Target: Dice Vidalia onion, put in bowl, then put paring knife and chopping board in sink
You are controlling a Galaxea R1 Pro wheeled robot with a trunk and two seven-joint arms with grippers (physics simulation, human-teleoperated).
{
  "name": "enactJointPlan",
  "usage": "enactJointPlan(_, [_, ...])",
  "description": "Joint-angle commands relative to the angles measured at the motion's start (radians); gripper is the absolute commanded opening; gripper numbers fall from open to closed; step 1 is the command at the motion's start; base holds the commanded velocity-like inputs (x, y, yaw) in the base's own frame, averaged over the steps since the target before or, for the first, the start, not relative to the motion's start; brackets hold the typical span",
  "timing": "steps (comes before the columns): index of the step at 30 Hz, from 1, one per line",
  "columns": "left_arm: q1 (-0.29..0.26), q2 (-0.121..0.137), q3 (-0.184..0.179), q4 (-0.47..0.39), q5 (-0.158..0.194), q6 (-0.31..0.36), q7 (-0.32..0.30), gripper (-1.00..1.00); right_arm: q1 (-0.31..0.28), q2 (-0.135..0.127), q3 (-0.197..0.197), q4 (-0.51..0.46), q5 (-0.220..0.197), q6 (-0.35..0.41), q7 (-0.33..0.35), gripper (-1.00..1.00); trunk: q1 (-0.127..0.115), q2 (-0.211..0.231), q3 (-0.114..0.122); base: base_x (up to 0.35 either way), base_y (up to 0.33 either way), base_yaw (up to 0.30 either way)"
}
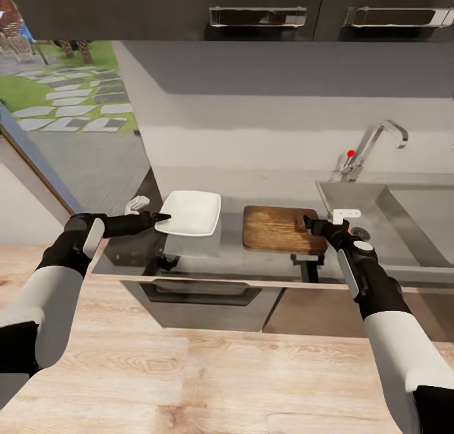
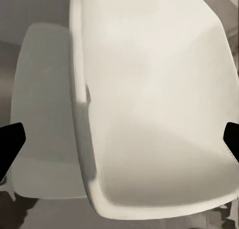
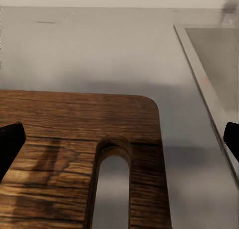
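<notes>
Grey kitchen bench (image 1: 265, 188) carried the bare chopping board (image 1: 277, 228) between the empty white bowl (image 1: 189, 213) and the sink (image 1: 403, 219). No onion or knife was visible, so dicing looked unstarted. Your left hand (image 1: 162, 217) was open at the bowl's edge, your right hand (image 1: 309, 221) open over the board's slot.

On the countertop (image 1: 265, 188), bowl (image 1: 189, 213), chopping board (image 1: 277, 229), sink (image 1: 384, 216) left-to-right.

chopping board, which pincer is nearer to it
Right. The right pincer is at the chopping board's sink-side edge, its open fingers either side of the handle slot. The left pincer is over at the bowl, on the far side from the board.
</notes>
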Motion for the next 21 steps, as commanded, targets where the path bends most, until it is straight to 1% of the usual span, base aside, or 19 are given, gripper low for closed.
enactJointPlan(1, [-0.001,0.000,0.003,0.000,0.000,0.005,-0.003,1.00,-0.001,0.000,-0.002,-0.001,-0.004,0.006,0.005,1.00,0.001,-0.002,0.000,0.000,0.000,0.000])
enactJointPlan(12, [-0.001,-0.002,0.004,-0.005,0.000,0.005,-0.003,1.00,-0.001,0.000,-0.002,-0.001,-0.004,0.006,0.005,1.00,0.001,-0.002,0.018,0.000,0.000,0.000])
enactJointPlan(17, [-0.001,-0.010,0.001,-0.044,0.000,0.005,-0.003,1.00,-0.001,0.000,-0.002,-0.001,-0.004,0.006,0.005,1.00,0.001,-0.002,0.026,0.000,0.000,0.000])
enactJointPlan(19, [-0.001,-0.026,0.000,-0.057,0.000,0.005,-0.003,1.00,-0.001,0.000,-0.002,-0.001,-0.004,0.006,0.005,1.00,0.001,-0.002,0.029,0.000,0.000,0.000])
enactJointPlan(20, [-0.001,-0.041,-0.001,-0.063,0.000,0.004,-0.002,1.00,-0.001,0.000,-0.002,-0.001,-0.004,0.006,0.005,1.00,0.001,-0.002,0.030,0.000,0.000,0.000])
enactJointPlan(21, [-0.001,-0.062,-0.002,-0.078,0.000,0.003,-0.002,1.00,-0.001,0.000,-0.002,-0.001,-0.004,0.006,0.005,1.00,0.001,-0.002,0.032,0.000,0.000,0.000])
